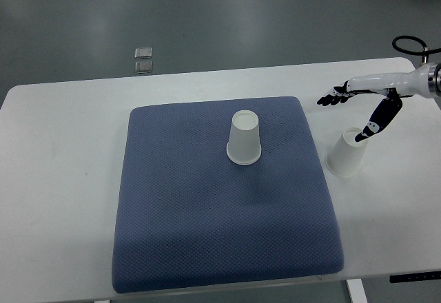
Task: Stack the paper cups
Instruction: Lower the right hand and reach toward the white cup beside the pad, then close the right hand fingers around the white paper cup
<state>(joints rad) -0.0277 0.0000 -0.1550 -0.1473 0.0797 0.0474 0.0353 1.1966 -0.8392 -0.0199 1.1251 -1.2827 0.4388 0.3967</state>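
Top view
Surface: a white table [62,179] carries a blue mat [207,227] that covers its middle.
Room: grey floor lies beyond the far edge, with two small shiny squares [143,60] on it.
Edges: the mat's near edge sits close to the table's near edge; bare tabletop shows left and right of the mat.
Open room: the left side of the table is free.
Cup on mat [244,138]: upside down, on the far middle of the mat.
Cup on table [346,153]: just right of the mat, mouth down and tilted; its inside is hidden.
Right hand [358,113]: comes in from the right edge, fingers spread, thumb tip at the top of the cup on table, grasping nothing.
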